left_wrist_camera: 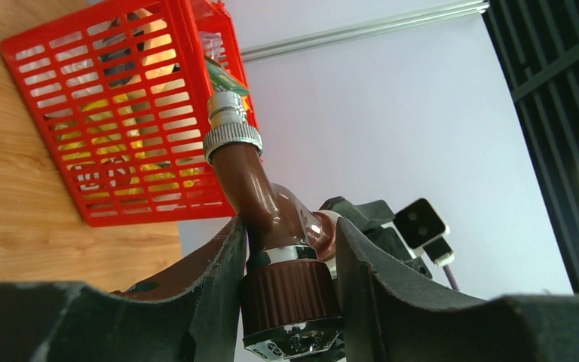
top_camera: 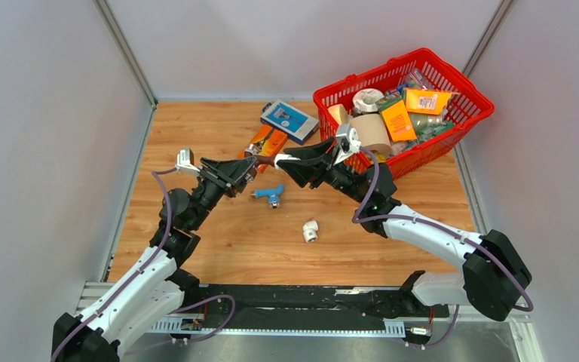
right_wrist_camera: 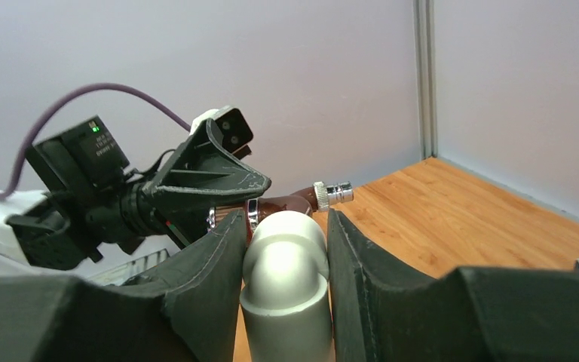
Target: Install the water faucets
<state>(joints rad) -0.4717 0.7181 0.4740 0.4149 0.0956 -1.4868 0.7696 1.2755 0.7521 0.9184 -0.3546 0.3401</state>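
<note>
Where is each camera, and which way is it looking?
Top: high up behind the robot, looking down on the table, the red basket, the left arm and the right arm.
Left wrist: on the left arm, looking along the left gripper at the brown faucet it holds.
Right wrist: on the right arm, looking past the right gripper and its white elbow toward the left arm.
Shared: both wrist views show the brown faucet.

No text, brand or number can be read in any view. Print shows on the blue-and-white box at far centre and on the orange packets in the red basket at far right, but it is too small to make out.
</note>
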